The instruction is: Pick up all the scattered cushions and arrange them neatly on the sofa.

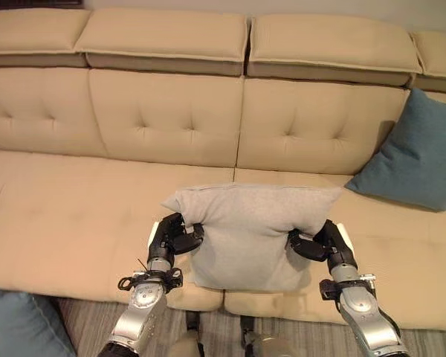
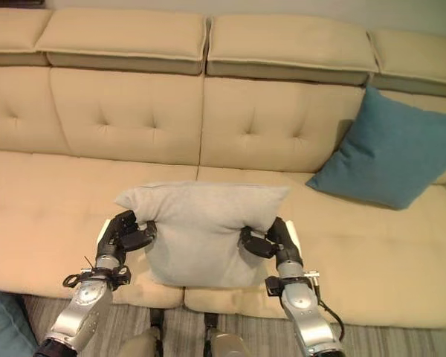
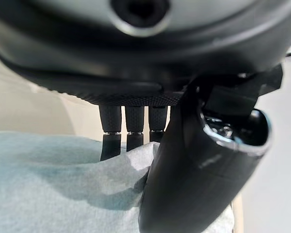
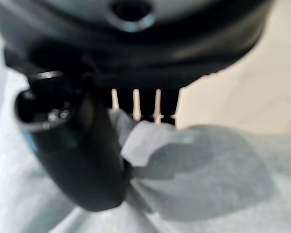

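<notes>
A light grey cushion (image 1: 245,234) hangs between my two hands over the front of the beige sofa (image 1: 74,216), near its middle seam. My left hand (image 1: 172,236) pinches the cushion's left edge, thumb over the cloth (image 3: 63,174) and fingers (image 3: 131,131) behind it. At the right edge my right hand (image 1: 320,242) does the same, with grey cloth (image 4: 199,165) bunched under its thumb. A teal cushion (image 1: 416,152) leans upright against the backrest at the sofa's right end.
Another blue cushion (image 1: 18,327) lies on the floor at the lower left, in front of the sofa. The sofa's left seat and the seat behind the grey cushion are bare. A striped rug (image 1: 89,320) runs along the sofa's front edge.
</notes>
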### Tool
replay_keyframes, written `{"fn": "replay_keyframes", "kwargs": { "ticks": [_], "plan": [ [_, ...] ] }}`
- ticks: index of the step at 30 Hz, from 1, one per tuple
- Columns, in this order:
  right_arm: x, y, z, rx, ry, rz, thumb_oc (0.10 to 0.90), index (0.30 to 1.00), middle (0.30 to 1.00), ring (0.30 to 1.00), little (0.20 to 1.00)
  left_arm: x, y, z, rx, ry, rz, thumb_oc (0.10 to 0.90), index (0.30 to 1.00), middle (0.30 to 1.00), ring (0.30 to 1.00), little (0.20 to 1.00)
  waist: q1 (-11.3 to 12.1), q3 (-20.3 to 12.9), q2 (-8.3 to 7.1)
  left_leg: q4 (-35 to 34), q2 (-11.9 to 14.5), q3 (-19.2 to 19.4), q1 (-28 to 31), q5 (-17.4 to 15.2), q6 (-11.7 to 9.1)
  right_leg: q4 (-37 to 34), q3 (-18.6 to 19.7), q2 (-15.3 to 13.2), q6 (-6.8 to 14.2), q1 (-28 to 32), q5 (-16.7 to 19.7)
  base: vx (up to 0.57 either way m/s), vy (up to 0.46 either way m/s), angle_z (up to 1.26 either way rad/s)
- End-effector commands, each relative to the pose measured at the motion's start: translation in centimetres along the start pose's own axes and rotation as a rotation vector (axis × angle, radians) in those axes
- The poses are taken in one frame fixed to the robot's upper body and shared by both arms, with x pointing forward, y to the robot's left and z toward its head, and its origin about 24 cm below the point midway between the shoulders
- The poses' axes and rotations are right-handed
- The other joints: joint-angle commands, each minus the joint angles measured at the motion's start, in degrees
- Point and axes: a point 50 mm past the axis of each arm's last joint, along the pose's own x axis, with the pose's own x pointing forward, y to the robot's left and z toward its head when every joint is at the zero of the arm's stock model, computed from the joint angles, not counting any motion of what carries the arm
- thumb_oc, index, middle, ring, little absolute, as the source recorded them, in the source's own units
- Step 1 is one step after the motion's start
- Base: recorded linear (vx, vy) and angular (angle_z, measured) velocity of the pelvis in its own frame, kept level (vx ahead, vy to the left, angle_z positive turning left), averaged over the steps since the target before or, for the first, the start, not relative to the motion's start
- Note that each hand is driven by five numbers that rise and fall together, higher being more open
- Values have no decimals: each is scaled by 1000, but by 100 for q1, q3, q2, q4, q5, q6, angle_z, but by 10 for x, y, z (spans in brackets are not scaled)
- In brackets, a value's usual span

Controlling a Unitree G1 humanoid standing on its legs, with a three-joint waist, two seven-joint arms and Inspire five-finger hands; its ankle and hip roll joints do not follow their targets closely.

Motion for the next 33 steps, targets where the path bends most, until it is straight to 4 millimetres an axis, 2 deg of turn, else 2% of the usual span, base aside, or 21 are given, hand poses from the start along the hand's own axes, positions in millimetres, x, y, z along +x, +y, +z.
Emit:
{"fn": "replay_keyframes", "kwargs": {
  "ticks": [1,5,11,12,13,14,15,17,21,22,23,29,32,33],
  "plan": [
    [16,13,84,64,-413,27,400,300,300,300,300,9,-28,76,20,-390,-168,400,300,300,300,300,104,-744,-185,355,-87,108,76,-928,-142,239,71,-267,377,142,-546,69,119,-15],
    [25,16,95,52,-447,17,400,300,300,300,300,17,-29,89,53,-438,-159,400,300,300,300,300,117,-792,-168,148,-119,258,198,-924,-80,158,161,-332,458,115,-466,39,76,0],
    [48,25,134,30,-559,-27,400,300,300,300,300,41,-41,121,130,-540,-126,400,300,300,300,300,146,-754,-130,-79,-140,395,113,-835,-46,20,213,-381,571,-132,-289,-12,33,-7],
    [49,25,135,30,-561,-28,400,300,300,300,300,41,-42,121,130,-542,-125,400,300,300,300,300,148,-749,-130,-77,-139,397,104,-834,-46,20,216,-381,570,-142,-286,-60,3,-6],
    [57,30,154,24,-615,-43,400,300,300,300,300,50,-50,138,148,-591,-120,400,300,300,300,300,151,-696,-129,-107,-135,410,-28,-782,-61,-51,205,-374,602,-280,-205,-43,-5,-8],
    [57,30,154,24,-615,-43,400,300,300,300,300,50,-50,138,148,-591,-120,400,300,300,300,300,150,-696,-129,-106,-135,410,-30,-782,-61,-51,205,-374,602,-282,-205,-122,-28,-13],
    [67,35,175,-2,-663,-59,400,300,300,300,300,61,-60,164,154,-663,-96,400,300,300,300,300,161,-613,-146,-141,-120,400,-253,-692,-96,-119,195,-351,623,-493,-107,-107,-32,-10],
    [74,34,197,-41,-720,-88,400,300,300,300,300,68,-64,185,174,-724,-73,400,300,300,300,300,170,-582,-151,-160,-114,376,-437,-615,-128,-182,184,-318,639,-664,-25,-91,-34,-5],
    [83,22,244,-86,-834,-187,400,300,300,300,300,73,-78,233,203,-861,-51,400,300,300,300,300,138,-547,-120,-160,-102,296,-867,-453,-243,-274,156,-258,634,-1011,80,-36,-36,0],
    [85,15,264,-102,-884,-236,400,300,300,300,300,74,-79,255,230,-926,-33,400,300,300,300,300,122,-544,-95,-160,-101,273,-1071,-383,-291,-274,150,-242,639,-1205,112,-25,-26,5],
    [85,15,265,-101,-888,-237,400,300,300,300,300,74,-80,256,229,-929,-33,400,300,300,300,300,116,-552,-90,-160,-101,267,-1104,-376,-291,-274,144,-242,638,-1234,116,1,-39,6],
    [91,-1,313,-142,-968,-350,400,300,300,300,300,78,-73,306,300,-1025,49,400,300,300,300,300,134,-499,-22,-160,-154,183,-1579,-221,-362,-274,101,-214,678,-1697,211,0,-27,5],
    [95,-3,316,-154,-954,-363,400,300,300,300,300,82,-68,310,308,-1011,73,400,300,300,300,300,146,-491,-2,-160,-164,168,-1676,-197,-368,-274,112,-205,680,-1811,228,-2,-4,2],
    [99,-5,317,-158,-932,-366,800,900,900,900,900,86,-63,310,319,-988,86,450,375,375,375,375,158,-457,20,-160,-169,158,-1794,-156,-382,-274,103,-193,682,-1915,240,0,0,0]
  ]
}}
